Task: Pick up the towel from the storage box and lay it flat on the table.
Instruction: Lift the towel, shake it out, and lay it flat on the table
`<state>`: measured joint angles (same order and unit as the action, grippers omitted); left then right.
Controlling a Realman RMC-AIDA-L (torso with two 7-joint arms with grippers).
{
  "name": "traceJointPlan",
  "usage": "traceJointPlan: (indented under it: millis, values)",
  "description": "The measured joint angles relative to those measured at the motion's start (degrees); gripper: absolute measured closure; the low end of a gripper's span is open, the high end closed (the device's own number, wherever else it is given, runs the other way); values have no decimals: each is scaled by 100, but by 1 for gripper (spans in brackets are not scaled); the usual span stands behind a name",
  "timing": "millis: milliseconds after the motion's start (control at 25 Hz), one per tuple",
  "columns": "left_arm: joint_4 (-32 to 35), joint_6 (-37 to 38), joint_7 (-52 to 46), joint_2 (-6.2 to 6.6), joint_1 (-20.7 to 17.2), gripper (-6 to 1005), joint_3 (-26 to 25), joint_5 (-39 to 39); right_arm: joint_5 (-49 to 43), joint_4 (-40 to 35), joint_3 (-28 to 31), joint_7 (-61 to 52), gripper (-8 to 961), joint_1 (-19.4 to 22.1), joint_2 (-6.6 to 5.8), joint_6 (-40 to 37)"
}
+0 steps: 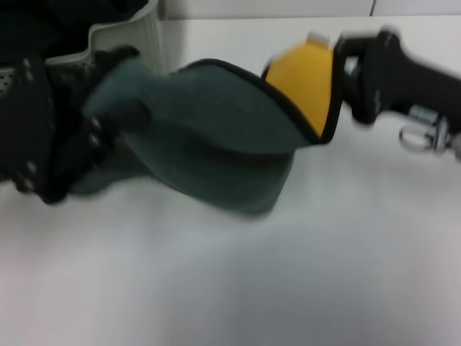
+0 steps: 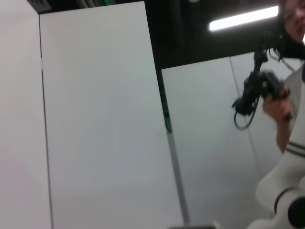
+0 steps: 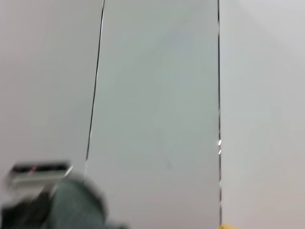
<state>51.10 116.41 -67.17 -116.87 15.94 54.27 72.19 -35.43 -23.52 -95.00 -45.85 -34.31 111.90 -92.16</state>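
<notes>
Surface lying bare below, receiving nothing yet. Towel hanging stretched btwn both arms, out of storage box, sagging w/ yellow reverse showing; prob. being spread for flat lay. Left pincer clenching one corner, right pincer clenching opp. corner. White tag blurred; no readable writing.

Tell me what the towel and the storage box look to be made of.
The towel, held up over the table between the left pincer and right pincer, looks like soft matte fleece: it sags and folds, green with a yellow reverse and black edging. The storage box looks like smooth rigid plastic, pale grey-green with a moulded rim.
</notes>
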Motion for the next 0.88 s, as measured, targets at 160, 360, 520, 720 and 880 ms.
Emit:
traceJointPlan:
  millis: [160,360,520,720,880]
  values:
    - [-437,0,1291,-239,-247,896,28,94,-1,-561,463,-276,942,-157,-14,214]
    - [-1565,-1,3312,-295,-290,807,221,87,-15,-1108,923,-437,942,-372,8,581]
    - [-2460,-13,4246,-280,-152,735,259,92,-18,-1320,1497,-475,942,-507,209,662]
    - [-3128,-32,4524,-277,-2,659,229,75,-17,-1655,1765,-481,942,-594,262,712]
    - [-3406,-139,4535,-292,33,598,263,111,-15,-2051,2005,-470,942,-487,328,730]
